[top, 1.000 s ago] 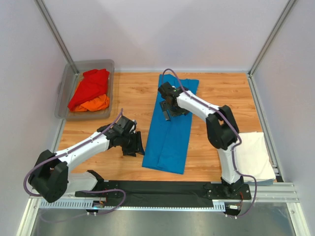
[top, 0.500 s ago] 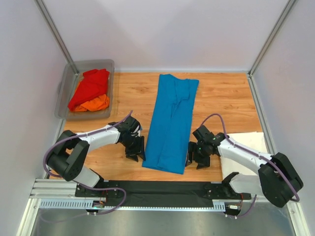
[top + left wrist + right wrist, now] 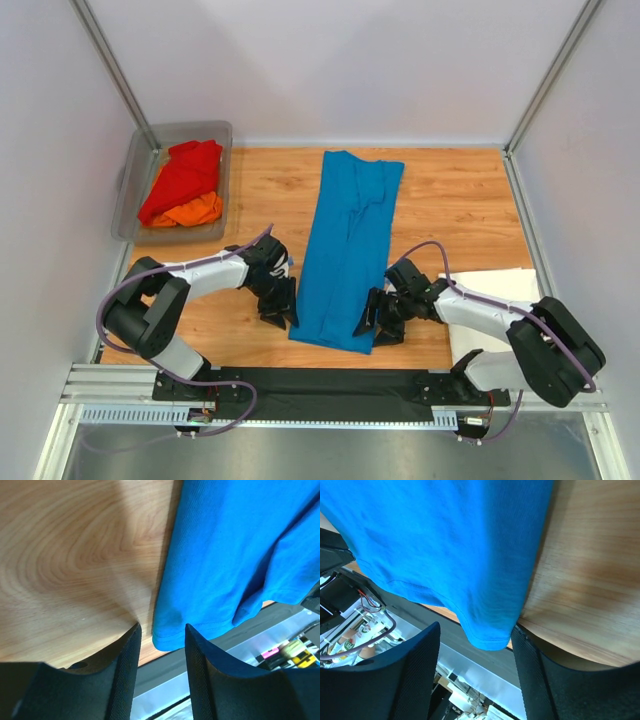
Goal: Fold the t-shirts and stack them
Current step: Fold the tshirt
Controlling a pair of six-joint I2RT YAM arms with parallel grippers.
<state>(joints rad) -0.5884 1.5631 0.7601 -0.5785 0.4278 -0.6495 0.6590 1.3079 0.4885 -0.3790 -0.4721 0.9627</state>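
A bright blue t-shirt (image 3: 348, 248) lies folded into a long strip down the middle of the table. My left gripper (image 3: 283, 313) is open at its near left corner; in the left wrist view the hem corner (image 3: 172, 635) sits between the fingers (image 3: 125, 670). My right gripper (image 3: 372, 328) is open at the near right corner; in the right wrist view the hem corner (image 3: 487, 635) lies between the fingers (image 3: 417, 675). A folded white t-shirt (image 3: 515, 315) lies at the right. Red (image 3: 185, 175) and orange (image 3: 190, 212) t-shirts sit in the tub.
A grey see-through plastic tub (image 3: 132, 190) stands at the back left. A black strip (image 3: 330, 385) and metal rail run along the table's near edge. White walls and frame posts close in the sides.
The right arm swung from the shirt's far middle down to its near right corner. The left gripper lowered a little at the near left corner.
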